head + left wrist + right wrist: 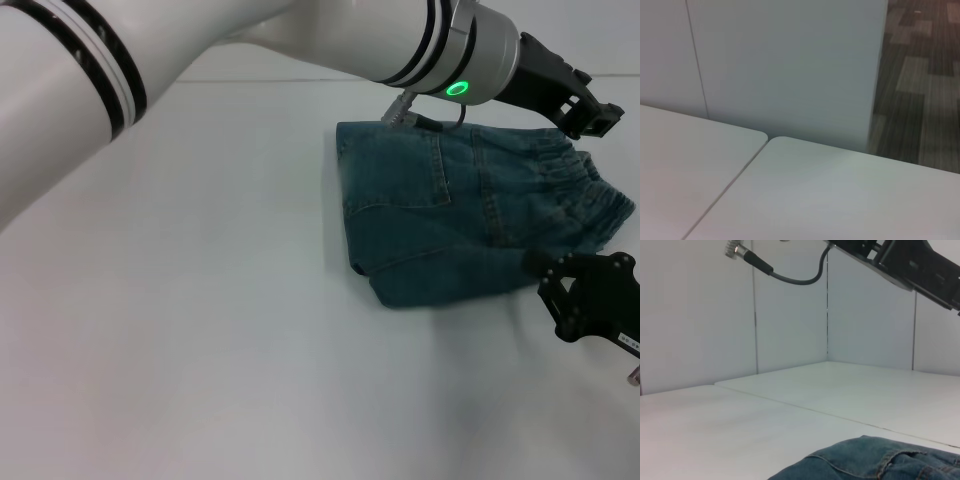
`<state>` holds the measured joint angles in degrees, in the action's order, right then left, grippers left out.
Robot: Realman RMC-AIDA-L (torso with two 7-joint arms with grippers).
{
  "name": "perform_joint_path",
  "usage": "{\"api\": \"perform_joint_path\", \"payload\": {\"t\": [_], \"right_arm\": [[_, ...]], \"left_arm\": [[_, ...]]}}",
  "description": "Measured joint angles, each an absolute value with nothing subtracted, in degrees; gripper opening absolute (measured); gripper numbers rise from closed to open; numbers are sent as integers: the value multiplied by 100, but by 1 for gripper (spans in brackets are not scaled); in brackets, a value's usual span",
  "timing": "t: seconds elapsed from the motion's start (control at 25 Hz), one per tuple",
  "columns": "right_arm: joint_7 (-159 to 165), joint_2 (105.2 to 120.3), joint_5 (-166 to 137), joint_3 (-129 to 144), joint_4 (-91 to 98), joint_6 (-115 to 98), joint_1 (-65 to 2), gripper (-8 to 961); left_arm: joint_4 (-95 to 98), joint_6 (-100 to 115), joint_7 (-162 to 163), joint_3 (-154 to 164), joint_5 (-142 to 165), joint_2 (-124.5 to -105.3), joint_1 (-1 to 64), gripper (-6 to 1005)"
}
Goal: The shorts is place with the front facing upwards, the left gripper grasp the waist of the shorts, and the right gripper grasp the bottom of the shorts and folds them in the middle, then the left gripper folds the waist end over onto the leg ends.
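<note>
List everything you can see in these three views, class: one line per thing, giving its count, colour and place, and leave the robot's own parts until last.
shorts: one, blue-green denim, lying already folded on the table toward the robot's right, patch pocket up, gathered waistband on the right side.
table: white, two tops butted together with a seam between them, seen in the wrist views; it fills the head view.
wall panels: pale grey, behind the table.
carpet: grey, striped patches, on the floor beyond the panels.
left pincer: one, black, on a white arm with a green ring light, raised over the far right edge of the shorts.
right pincer: one, black, low at the near right edge of the shorts, close by the waistband.
</note>
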<state>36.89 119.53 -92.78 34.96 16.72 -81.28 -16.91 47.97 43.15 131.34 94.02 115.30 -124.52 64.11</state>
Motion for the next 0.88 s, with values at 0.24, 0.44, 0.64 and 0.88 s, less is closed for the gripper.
{"api": "perform_joint_path", "payload": {"t": [0.24, 0.44, 0.64, 0.88], "right_arm": [[3833, 11940, -9282, 3502, 1725, -8125, -1732, 98], [4357, 11917, -9448, 3547, 2162, -8289, -1633, 105], [5136, 11867, -10065, 3546, 2714, -8669, -1614, 111], [6023, 11865, -10579, 3531, 3329, -9089, -1606, 119]], "left_arm": [[5213, 4429, 12764, 9211, 11518, -12428, 5915, 430], [6113, 5097, 11901, 8579, 11163, -12430, 4653, 598], [6135, 6428, 10417, 7348, 10251, -12461, 3424, 902], [5216, 7935, 8723, 5434, 9841, -12402, 2363, 940]]}}
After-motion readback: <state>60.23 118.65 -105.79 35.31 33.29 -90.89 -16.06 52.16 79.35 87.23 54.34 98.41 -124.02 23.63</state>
